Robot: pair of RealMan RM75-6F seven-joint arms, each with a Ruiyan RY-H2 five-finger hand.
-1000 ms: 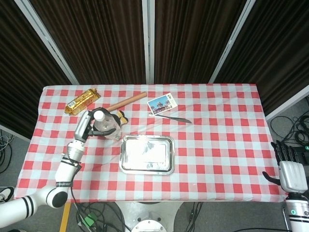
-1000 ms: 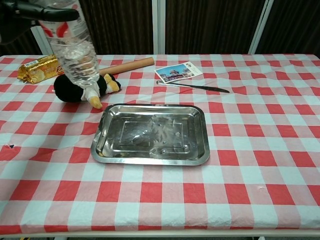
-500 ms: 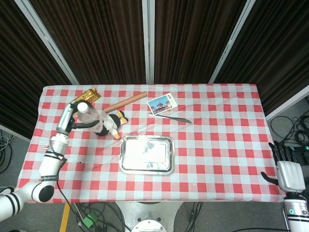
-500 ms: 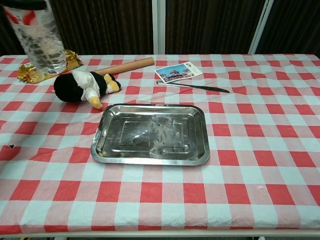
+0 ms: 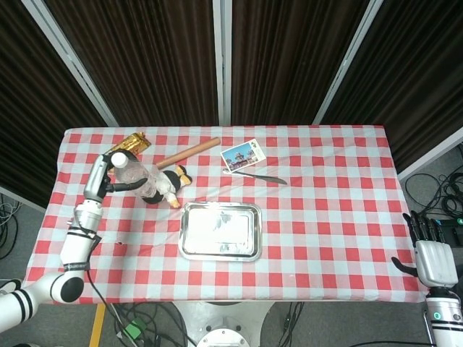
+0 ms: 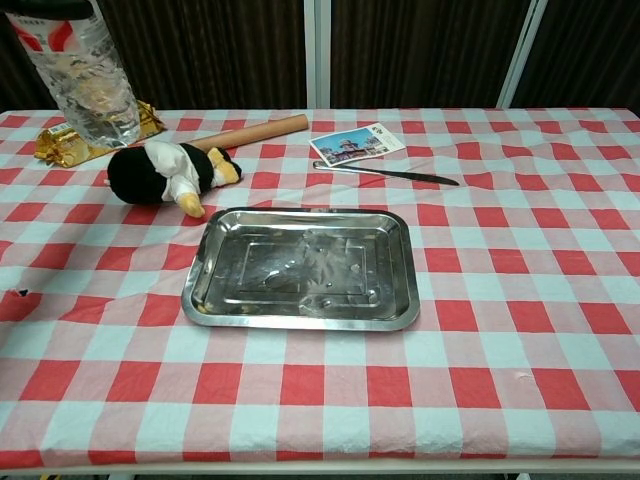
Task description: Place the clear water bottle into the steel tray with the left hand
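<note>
L robot hand (image 5: 101, 172) is gripping the clear water bottle (image 5: 136, 176) w/ fingers wrapping its upper part near the white cap, holding it aloft over the far-left part of the surface (image 5: 325, 210). In the chest view the bottle (image 6: 85, 75) is hanging at top left, red-and-white label showing, base floating in front of the gold snack packet (image 6: 75, 138); a dark finger (image 6: 45, 6) is crossing its top edge. The bottle is sitting well apart from the steel tray (image 5: 220, 230), which is lying flat near the surface's middle, down-right of the bottle. A plush penguin (image 5: 168, 185) is lying on its side just beside the bottle, btwn bottle and tray. A wooden rolling pin (image 5: 189, 152), a postcard (image 5: 241, 155) and a knife (image 5: 259, 176) are resting beyond the tray. R robot hand (image 5: 434, 254) is hanging off the surface's right edge at lower right, fingers apart, holding nothing.
</note>
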